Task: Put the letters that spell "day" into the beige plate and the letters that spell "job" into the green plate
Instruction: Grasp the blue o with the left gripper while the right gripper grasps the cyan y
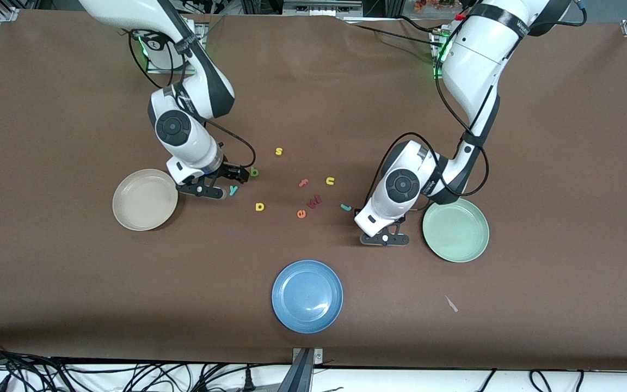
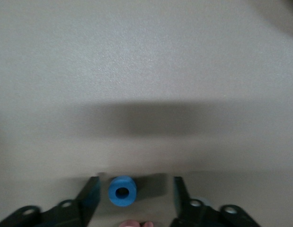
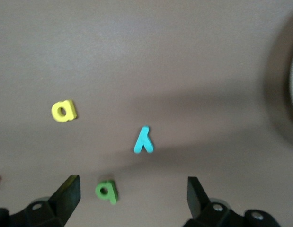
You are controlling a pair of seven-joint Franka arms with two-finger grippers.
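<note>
- Cream-beige round shallow plate (image 1: 145, 199), toward right arm's end: holds nothing. No "day" letter in yet.
- Right gripper (image 1: 230, 183): well above table just beside beige plate, jaws released wide, nothing held. Right wrist view: dark green stem-and-bowl foam letter (image 3: 106, 191) sits betw. its fingers, close to one. Teal foam "y" (image 3: 144, 140) lies just ahead of the tips, yellow foam "a" (image 3: 64, 111) off to one side.
- Mid-table: teal hook "j" (image 1: 346, 207) on bare table near left arm. Round blue plate (image 1: 307, 295), nearest front camera, holds nothing.
- Left gripper (image 2: 136, 185): down at table beside pale mint-green round plate (image 1: 455, 230). Jaws apart, straddling small blue foam ring "o" (image 2: 121, 191); gap either side, no grip yet.
- Step in hand, prob.: pinch the "o". It sits off-centre, nearer one finger, so the squeeze may nudge it. Go slow, light pressure since foam squashes, then lift straight up before swinging over green plate.
- Pinkish bit at edge of left wrist view: can't ID.
- Green plate holds nothing; no "job" letter in.
</note>
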